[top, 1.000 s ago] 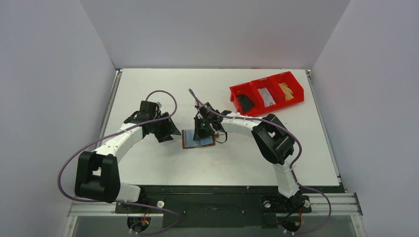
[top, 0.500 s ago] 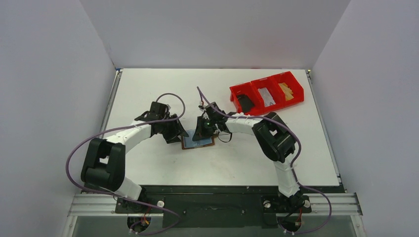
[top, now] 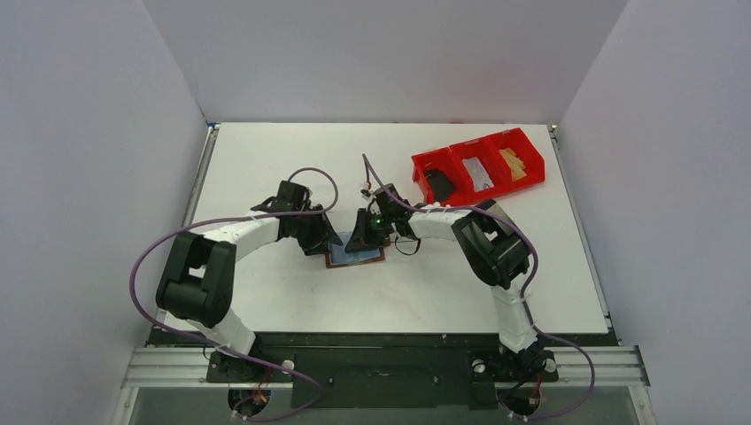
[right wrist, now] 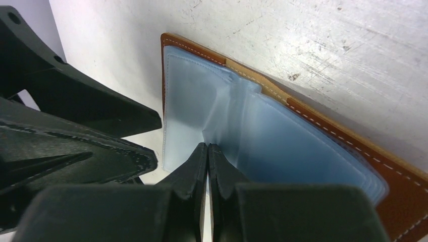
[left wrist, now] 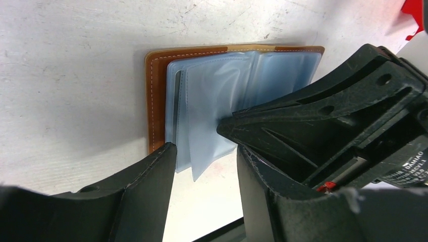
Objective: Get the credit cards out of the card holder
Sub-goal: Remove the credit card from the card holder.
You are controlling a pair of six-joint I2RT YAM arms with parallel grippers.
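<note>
The card holder (top: 355, 256) lies open on the table, brown leather with pale blue clear pockets fanned up; it also shows in the left wrist view (left wrist: 202, 91) and the right wrist view (right wrist: 282, 136). My left gripper (top: 322, 240) is open at the holder's left edge, and the loose pocket corners lie between its fingertips (left wrist: 204, 156). My right gripper (top: 362, 239) is shut, its tips (right wrist: 207, 147) resting on the pockets near the fold. No card shows clearly inside the pockets. A flat black card (top: 440, 185) lies in the red bin.
The red three-compartment bin (top: 416, 165) stands at the back right, with a grey item (top: 478, 173) in the middle and a tan item (top: 514, 162) on the right. The right gripper's body (left wrist: 333, 121) sits close beside my left fingers.
My left gripper has moved right up to the holder's left edge, around the loose pocket corners. The right gripper has stayed shut on the pockets, shifting only slightly.
</note>
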